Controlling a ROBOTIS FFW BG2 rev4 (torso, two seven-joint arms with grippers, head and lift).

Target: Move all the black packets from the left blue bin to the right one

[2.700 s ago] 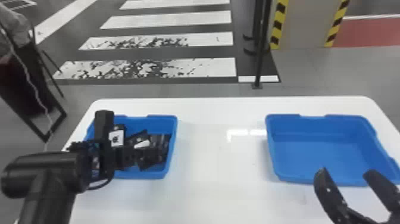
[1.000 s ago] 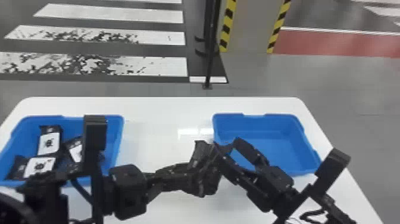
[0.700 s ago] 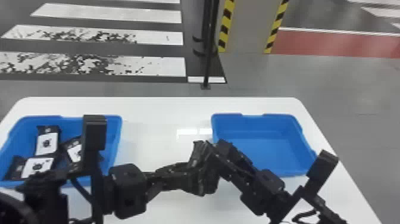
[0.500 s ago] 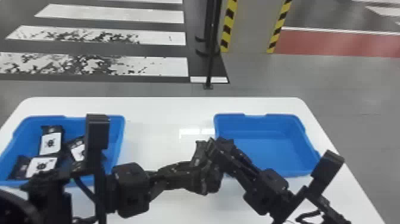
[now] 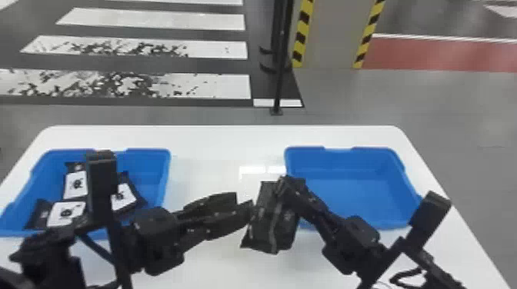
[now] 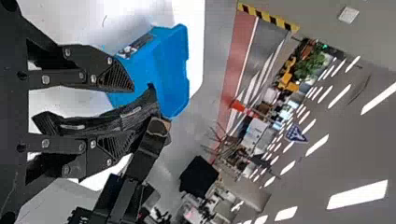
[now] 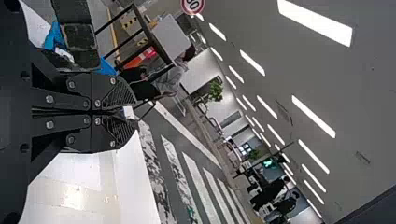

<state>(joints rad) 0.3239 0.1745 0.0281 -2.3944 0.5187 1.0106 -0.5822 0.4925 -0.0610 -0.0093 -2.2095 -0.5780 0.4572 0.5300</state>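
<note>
- Held packet: one black packet (image 5: 271, 221) is shown above the counter (image 5: 215, 146), between the two bins and near the right bin (image 5: 357, 192). Three further packets (image 5: 75, 185) are seen in the left bin (image 5: 148, 176).
- State of each tool: the right tool (image 5: 284, 185) is closed on an upper edge of the packet; the left tool (image 5: 243, 203) is slightly open, with nothing clamped, its fingertips close beside the packet.
- Step, as judged: a pass from left to right is being completed, and the packet is next to be carried over the right bin's rim.
- Hazard, slip: since only an edge is gripped, the packet could be twisted or dropped onto the counter by a quick swing.
- Hazard, snag: should the left tool be moved sideways before it is backed off, the packet might be caught and pulled loose.
- Hazard, collision: with the fingertips so near, the tools could be knocked together if both were advanced.
- Edges and room: the right bin's near left corner lies close to the packet, so lift should be allowed for the hanging end; bare counter between the bins offers the left tool room for retreat.
</note>
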